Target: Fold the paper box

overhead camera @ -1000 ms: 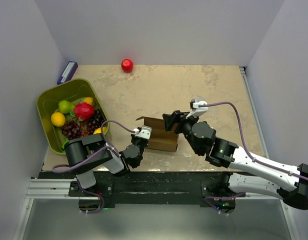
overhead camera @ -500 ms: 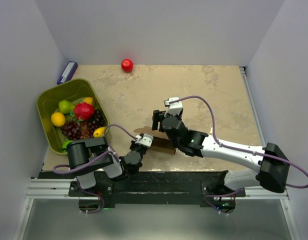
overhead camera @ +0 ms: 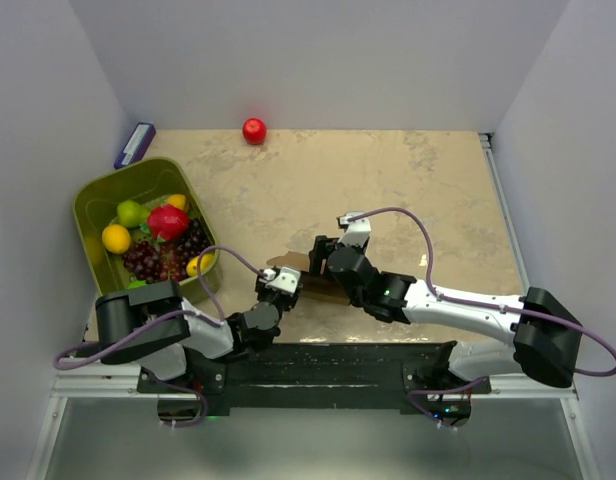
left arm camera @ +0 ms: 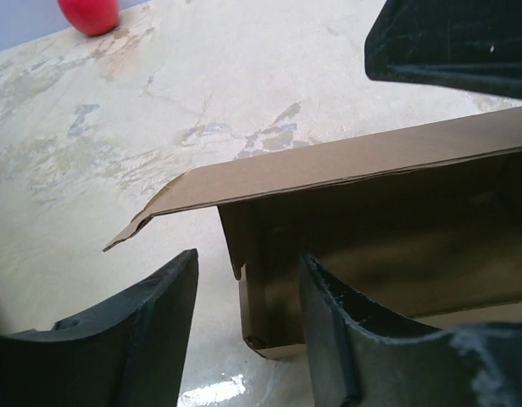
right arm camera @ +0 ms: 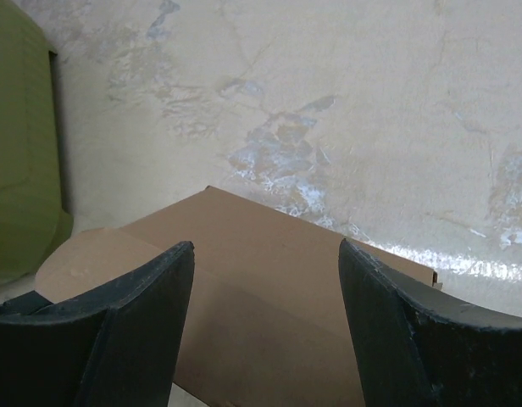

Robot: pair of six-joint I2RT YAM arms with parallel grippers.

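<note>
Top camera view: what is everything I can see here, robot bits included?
plain brown thin cardboard paper box: one, brown, near the table's front edge between the two grippers, one end open with a flap sticking out
olive-green plastic bin: one, olive green, left side of the table
pieces of fruit: several, red, yellow, green and dark purple grapes, inside the bin
small round red fruit: one, red, far edge by the back wall
small flat purple-and-white object: one, far left corner
beige marbled table: one, under everything
left gripper: one, black, open, at the box's open end
right gripper: one, black, open, over the box's top
</note>
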